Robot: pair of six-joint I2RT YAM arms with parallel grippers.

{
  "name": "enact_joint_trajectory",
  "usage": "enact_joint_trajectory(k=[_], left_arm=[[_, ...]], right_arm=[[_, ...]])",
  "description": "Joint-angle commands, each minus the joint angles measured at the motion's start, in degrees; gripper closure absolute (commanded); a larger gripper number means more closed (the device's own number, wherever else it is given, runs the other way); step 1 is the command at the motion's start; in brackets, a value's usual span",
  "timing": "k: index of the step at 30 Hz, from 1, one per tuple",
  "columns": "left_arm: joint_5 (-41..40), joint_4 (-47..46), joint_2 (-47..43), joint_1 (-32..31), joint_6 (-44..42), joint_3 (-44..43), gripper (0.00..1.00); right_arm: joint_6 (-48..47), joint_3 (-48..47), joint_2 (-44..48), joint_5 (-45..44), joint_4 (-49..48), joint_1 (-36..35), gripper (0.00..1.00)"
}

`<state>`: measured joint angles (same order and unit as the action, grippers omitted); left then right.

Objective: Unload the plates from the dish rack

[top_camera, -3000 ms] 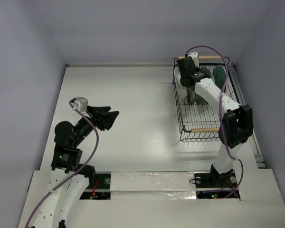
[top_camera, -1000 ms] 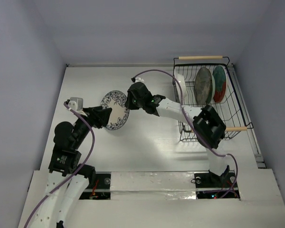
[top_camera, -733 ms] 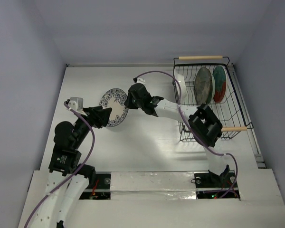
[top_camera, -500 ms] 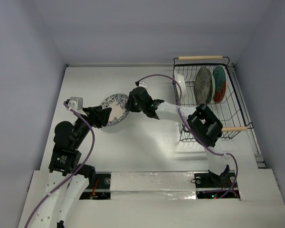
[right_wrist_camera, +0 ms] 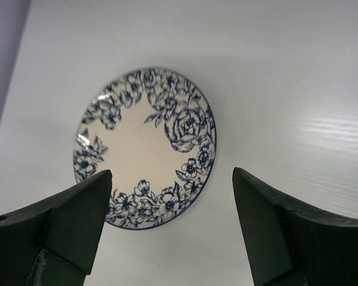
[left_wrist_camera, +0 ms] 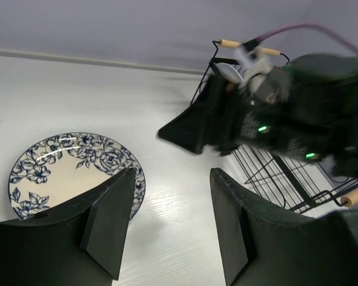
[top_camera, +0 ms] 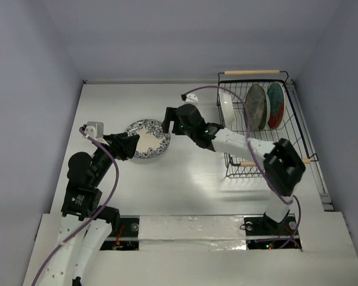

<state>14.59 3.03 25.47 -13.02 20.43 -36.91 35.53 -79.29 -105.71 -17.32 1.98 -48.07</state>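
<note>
Floral plate (top_camera: 148, 138): flat on table (top_camera: 185, 179), toward 9 o'clock from rack (top_camera: 244, 168). Right gripper (right_wrist_camera: 172, 173): wide open, empty, over its 2 o'clock edge. Left gripper (left_wrist_camera: 172, 173): half open, empty, at 8 o'clock edge. Other plates (top_camera: 256, 107): upright in rack.

You have the white plate (top_camera: 148, 138) with the blue floral rim lying flat and face up on the table (top_camera: 179, 190), left of the rack (top_camera: 255, 72) and well apart from it. In that black wire rack with wooden handles you see three plates standing on edge, side by side: a pale plate (top_camera: 227, 108) leftmost, a grey plate (top_camera: 256, 107) in the middle, a red-and-teal plate (top_camera: 275, 105) rightmost.
</note>
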Motion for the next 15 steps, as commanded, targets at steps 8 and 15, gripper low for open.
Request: enact_joint_trajectory(k=[8, 15], left_arm=[[0.7, -2.06, -0.16, 0.36, -0.39, -2.21, 0.5], [0.97, -2.32, 0.36, 0.36, -0.3, -2.03, 0.5]], right_arm=[[-12.06, 11.5, 32.74, -21.8, 8.74, 9.64, 1.0], [-15.05, 17.49, 40.5, -17.93, 10.68, 25.12, 1.0]])
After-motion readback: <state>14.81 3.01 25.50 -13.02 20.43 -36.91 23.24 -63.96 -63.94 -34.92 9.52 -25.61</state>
